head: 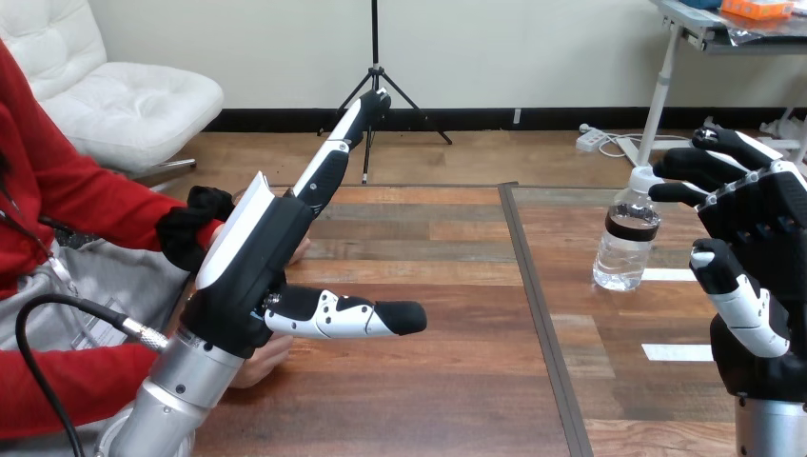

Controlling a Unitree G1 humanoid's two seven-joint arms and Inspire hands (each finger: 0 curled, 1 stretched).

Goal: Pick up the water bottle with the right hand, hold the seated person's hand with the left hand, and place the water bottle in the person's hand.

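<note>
Step in hand, as I read it: the right-hand grasp. Clear plastic water bottle with white cap and dark label band [628, 233] stands upright on the brown wooden surface [428, 381], right of the seam, its base just beside a white tape strip [666, 274]. Right hand [757, 228] is released, fingers loosely spread, thumb apart, sitting to the bottle's right with a clear gap, no contact. Suggest a sideways approach at label-band height, thumb on the near side and fingers on the far side, closing only once the bottle is well into the palm. It holds water up to about the label band, but a glancing fingertip could still tip it. Squeeze gently since thin plastic will buckle. Left hand [257, 257] is also released, fingers straight, thumb pointing right, lying over the person's hand [266, 360] at the view's left. Can't tell if they touch, and nothing is curled round it. Hold that pose steady while the right hand works.
</note>
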